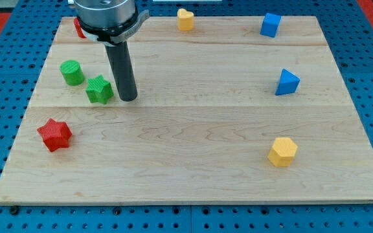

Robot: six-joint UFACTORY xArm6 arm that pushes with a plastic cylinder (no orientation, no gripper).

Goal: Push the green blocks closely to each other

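Observation:
A green star block (99, 89) lies on the wooden board (193, 168) at the view's left. A green cylinder (72, 72) stands just up and left of it, with a small gap between them. My tip (128, 98) rests on the board just right of the green star, close to it or touching it; I cannot tell which. The dark rod rises from the tip to the arm's round head at the view's top.
A red star (54, 134) lies at the lower left. A red block (79, 28) is partly hidden behind the arm's head. A yellow heart (185, 19), a blue cube (271, 24), a blue triangle (287, 83) and a yellow hexagon (282, 151) lie elsewhere.

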